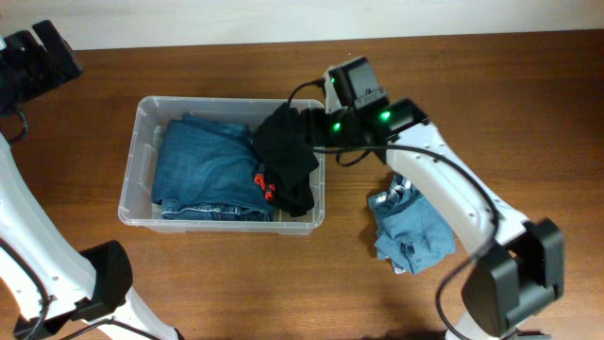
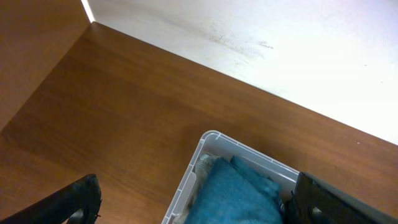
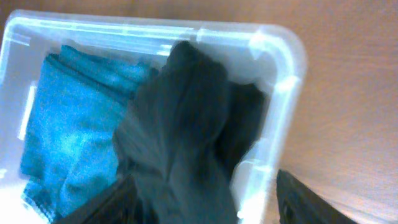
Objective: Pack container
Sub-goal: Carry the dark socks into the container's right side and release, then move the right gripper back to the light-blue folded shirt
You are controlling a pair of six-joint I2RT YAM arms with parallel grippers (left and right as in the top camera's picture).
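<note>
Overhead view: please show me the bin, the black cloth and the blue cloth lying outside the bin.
bin (image 1: 139, 161), overhead view, its left wall.
black cloth (image 1: 288, 156), overhead view, its middle.
blue cloth (image 1: 411, 236), overhead view, its middle, right of the bin.

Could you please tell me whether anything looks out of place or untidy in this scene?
Two things. A crumpled blue garment lies on the table to the right of the container, not inside it. The black garment sits bunched at the container's right end, unlike the folded jeans beside it.
</note>
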